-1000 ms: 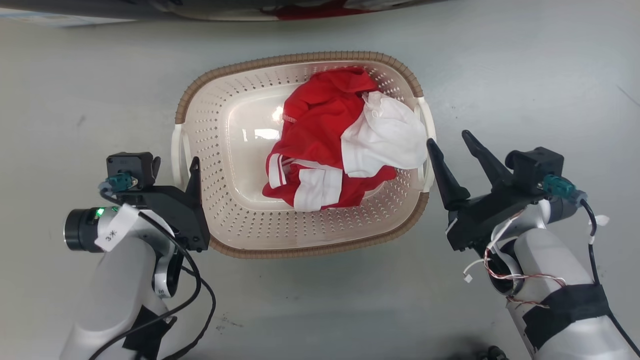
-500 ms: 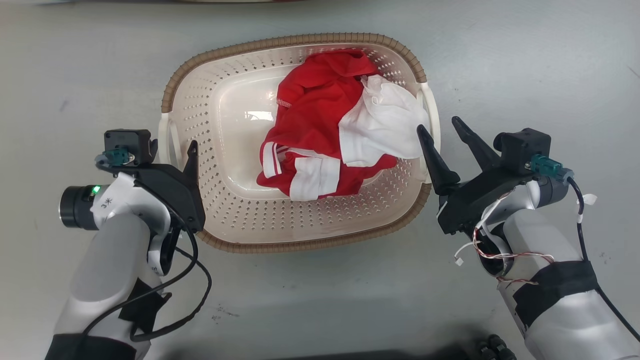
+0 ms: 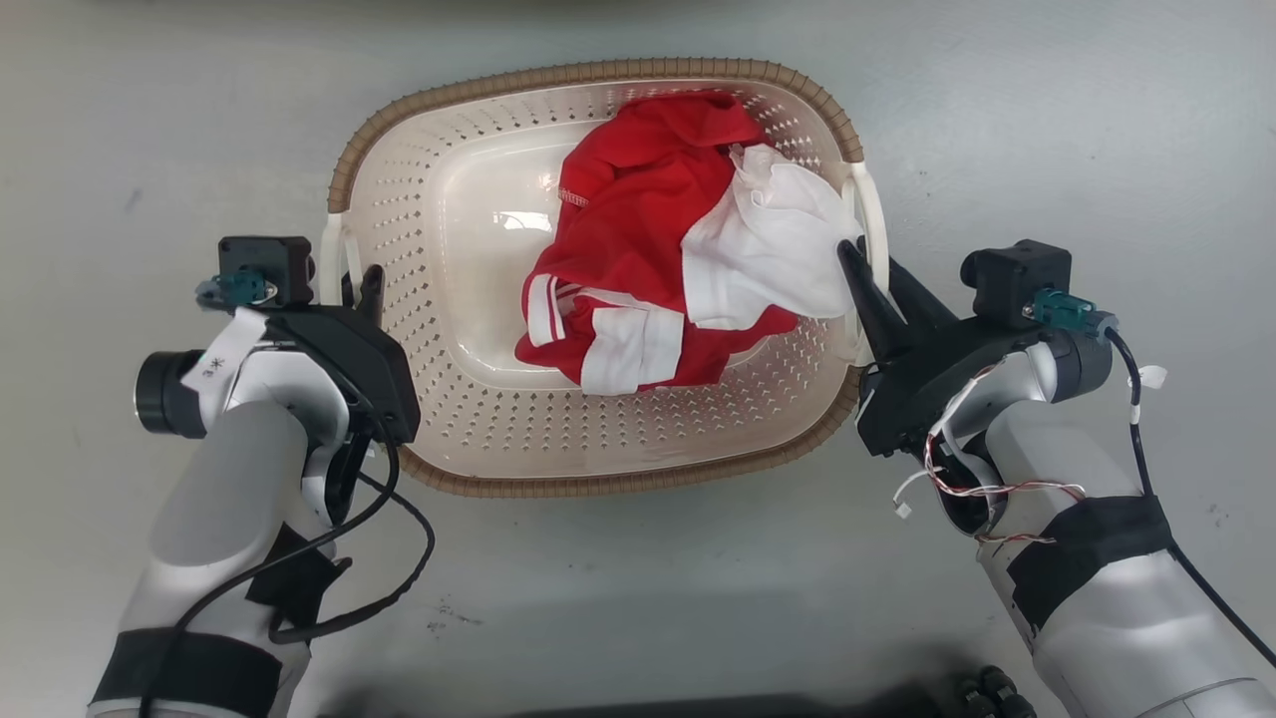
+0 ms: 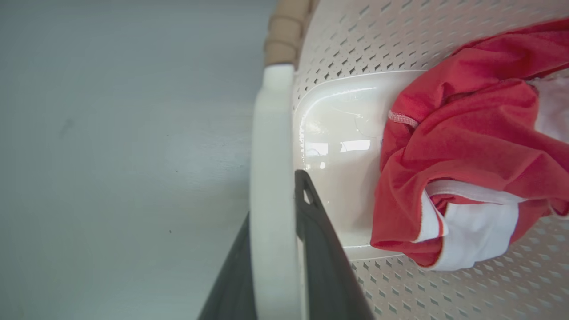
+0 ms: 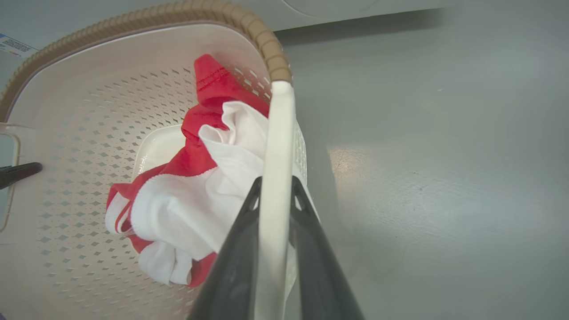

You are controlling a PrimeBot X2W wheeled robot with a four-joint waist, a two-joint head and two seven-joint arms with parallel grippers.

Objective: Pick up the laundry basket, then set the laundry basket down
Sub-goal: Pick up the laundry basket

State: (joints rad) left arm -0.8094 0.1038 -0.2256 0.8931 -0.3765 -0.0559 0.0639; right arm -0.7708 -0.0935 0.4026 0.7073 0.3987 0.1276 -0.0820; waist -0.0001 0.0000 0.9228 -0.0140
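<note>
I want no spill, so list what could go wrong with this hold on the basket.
1. The left gripper and right gripper each pinch just a thin, smooth handle of the laundry basket; either might slip.
2. The red garment and white garment lie toward the right, so it may tilt.
3. The white garment lies beside the right gripper and could snag.

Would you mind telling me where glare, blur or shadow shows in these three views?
Head view: window glare on the glossy bottom of the laundry basket, a dim shadow on the floor. Left wrist view: the same glare, and the left handle near the lens looks washed out. Right wrist view: the right handle and dark fingers look soft, with a pale sheen on the floor.
</note>
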